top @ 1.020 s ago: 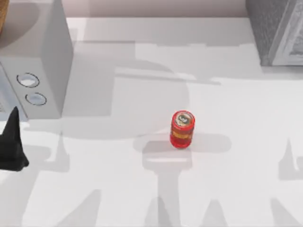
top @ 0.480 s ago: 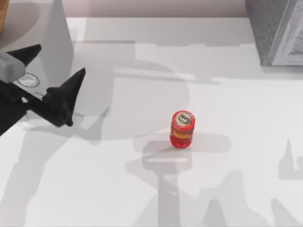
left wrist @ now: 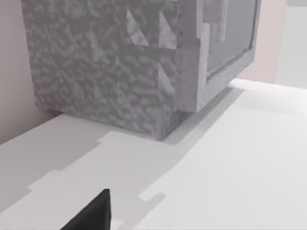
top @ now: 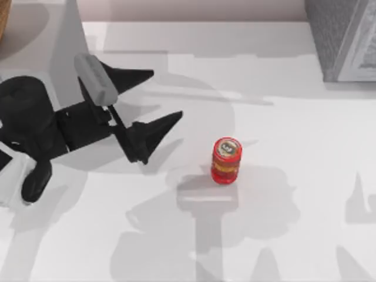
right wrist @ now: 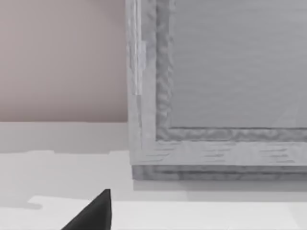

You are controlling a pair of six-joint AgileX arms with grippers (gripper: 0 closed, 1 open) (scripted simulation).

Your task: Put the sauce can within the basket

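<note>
The sauce can [top: 226, 160], red with a yellow-orange band and a silvery top, stands upright near the middle of the table. My left gripper [top: 168, 94] is open, its two black fingers pointing right, and it hovers to the left of the can and a little behind it, clear of it. One of its black fingertips [left wrist: 93, 215] shows in the left wrist view. A black fingertip [right wrist: 93, 215] of my right gripper shows in the right wrist view. A brown curved edge [top: 2, 23] at the back left corner may be the basket's rim.
A white boxy appliance [top: 53, 47] with two round knobs stands at the back left, partly behind my left arm. A grey speckled cabinet [top: 343, 38] stands at the back right, also seen close in the left wrist view [left wrist: 120, 62] and right wrist view [right wrist: 216, 86].
My left arm has swung in from the left edge towards the can, its open fingers now pointing right. The can has not moved.
</note>
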